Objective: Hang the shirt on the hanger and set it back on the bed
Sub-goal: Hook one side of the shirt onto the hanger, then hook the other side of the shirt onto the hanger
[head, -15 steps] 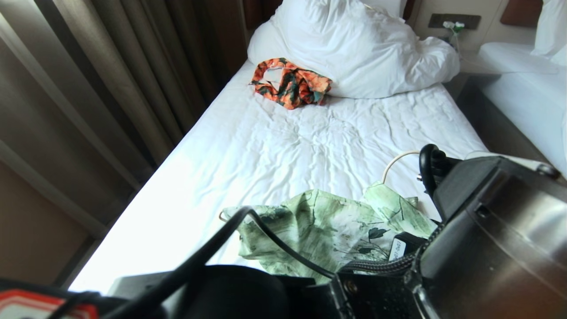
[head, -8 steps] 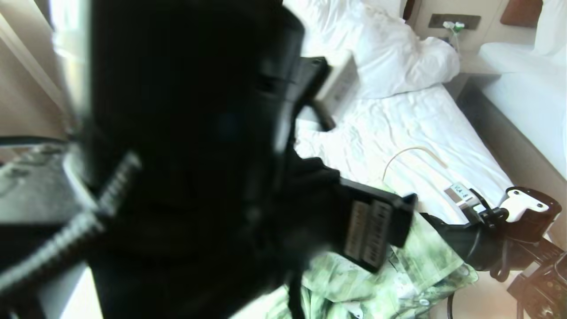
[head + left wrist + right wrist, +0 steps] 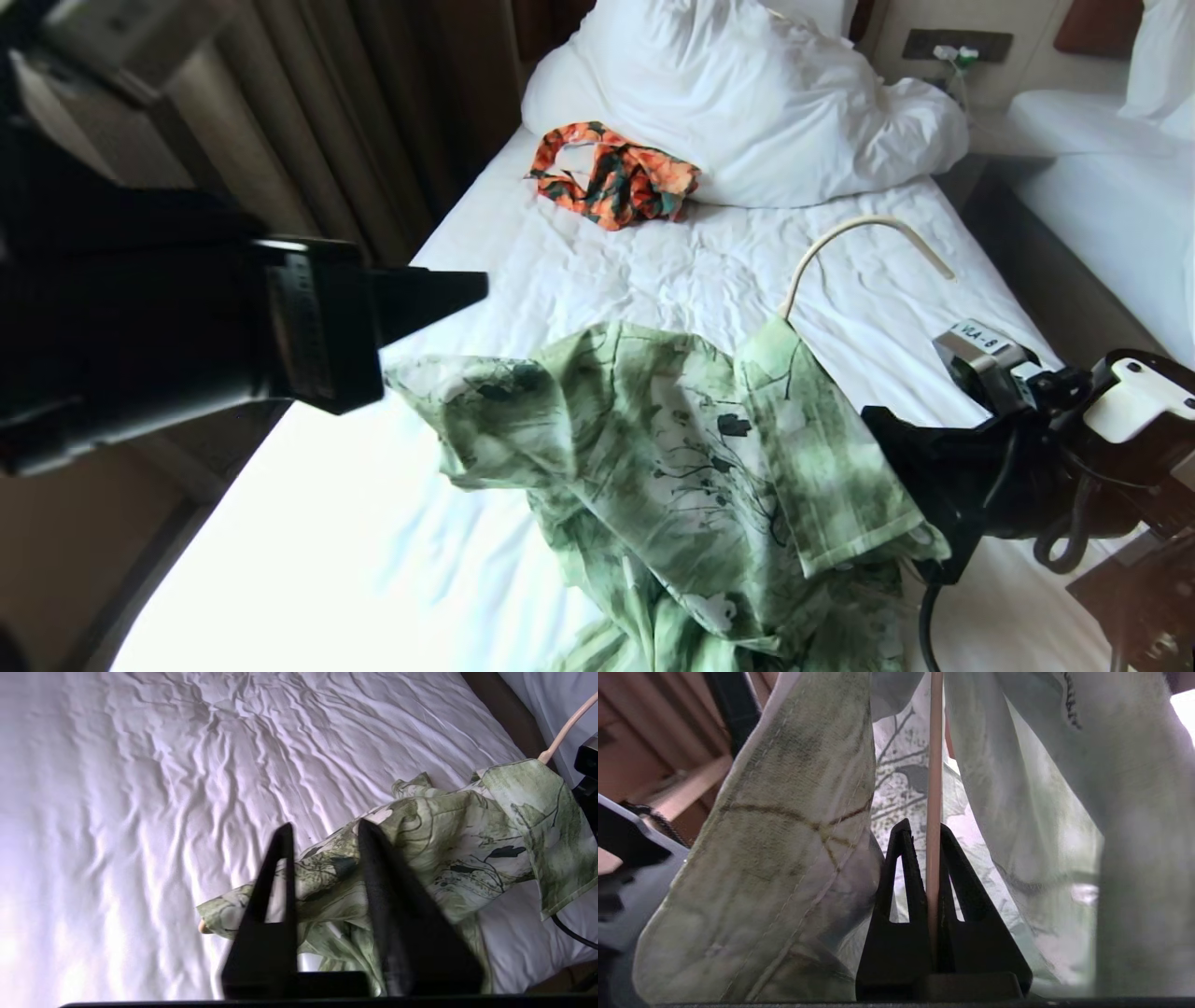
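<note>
The light green leaf-print shirt (image 3: 691, 457) hangs draped over the cream hanger (image 3: 859, 229), raised off the bed (image 3: 597, 280) near its front. The hanger's hook stands up above the collar. One hanger tip (image 3: 203, 926) pokes out of a shoulder. My right gripper (image 3: 927, 828) is shut on the hanger's thin wire inside the shirt, and shows in the head view at the shirt's right edge (image 3: 896, 448). My left gripper (image 3: 324, 828) hovers above the shirt's left shoulder, fingers apart with nothing between them. In the head view the left gripper (image 3: 439, 289) is high at the left.
An orange-and-teal garment (image 3: 611, 177) lies by the bunched white duvet (image 3: 747, 93) at the head of the bed. Brown curtains (image 3: 327, 121) run along the bed's left side. A second white bed (image 3: 1111, 205) stands to the right across a narrow gap.
My left arm rose from the bottom of the head view, swept across the camera and now stands at the left. The right gripper has lifted hanger and shirt higher off the sheet.
</note>
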Tool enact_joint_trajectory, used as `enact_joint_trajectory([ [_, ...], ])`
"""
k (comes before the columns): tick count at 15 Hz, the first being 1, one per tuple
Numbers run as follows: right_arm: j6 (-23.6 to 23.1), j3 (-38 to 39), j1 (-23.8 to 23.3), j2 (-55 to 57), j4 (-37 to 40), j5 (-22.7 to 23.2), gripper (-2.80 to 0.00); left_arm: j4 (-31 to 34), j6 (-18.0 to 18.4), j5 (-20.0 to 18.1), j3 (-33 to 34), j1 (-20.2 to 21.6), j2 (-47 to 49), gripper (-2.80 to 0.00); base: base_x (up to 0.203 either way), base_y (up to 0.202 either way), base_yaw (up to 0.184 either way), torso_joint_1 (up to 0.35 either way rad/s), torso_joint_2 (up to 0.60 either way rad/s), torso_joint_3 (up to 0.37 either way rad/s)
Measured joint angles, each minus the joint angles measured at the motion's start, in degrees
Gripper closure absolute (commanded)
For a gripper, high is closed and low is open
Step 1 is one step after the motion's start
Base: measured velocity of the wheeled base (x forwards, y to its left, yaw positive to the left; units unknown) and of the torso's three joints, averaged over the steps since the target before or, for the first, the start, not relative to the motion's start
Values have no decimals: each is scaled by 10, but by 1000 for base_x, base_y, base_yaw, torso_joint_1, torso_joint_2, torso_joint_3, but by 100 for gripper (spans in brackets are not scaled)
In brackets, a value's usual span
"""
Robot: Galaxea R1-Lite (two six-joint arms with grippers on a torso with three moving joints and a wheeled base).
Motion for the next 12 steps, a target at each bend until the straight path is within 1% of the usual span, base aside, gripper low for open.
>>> enact_joint_trajectory([
  [2,4,-18,33,0,3,-15,0,28,20,0,-4,5,-36,0,0,0,0,0,0,0],
  [3,4,-31,47,2,16,-22,0,31,27,0,-4,6,-48,0,0,0,0,0,0,0],
  [5,4,-57,65,5,60,-26,0,29,55,-5,-5,6,-66,0,0,0,0,0,0,0],
  [7,4,-77,82,9,102,-27,0,32,88,-29,2,-2,-78,0,0,0,0,0,0,0],
  [8,4,-84,88,11,109,-27,0,31,108,-51,13,-5,-84,-27,0,0,0,0,0,0],
  [9,4,-88,93,14,113,-27,0,32,130,-79,26,-6,-90,-280,0,0,0,0,0,0],
  [11,4,-91,99,17,119,-27,0,38,176,-139,49,-7,-98,-280,0,0,0,0,0,0],
  [12,4,-91,100,17,119,-27,0,55,199,-171,55,-7,-101,-280,0,0,0,0,0,0],
])
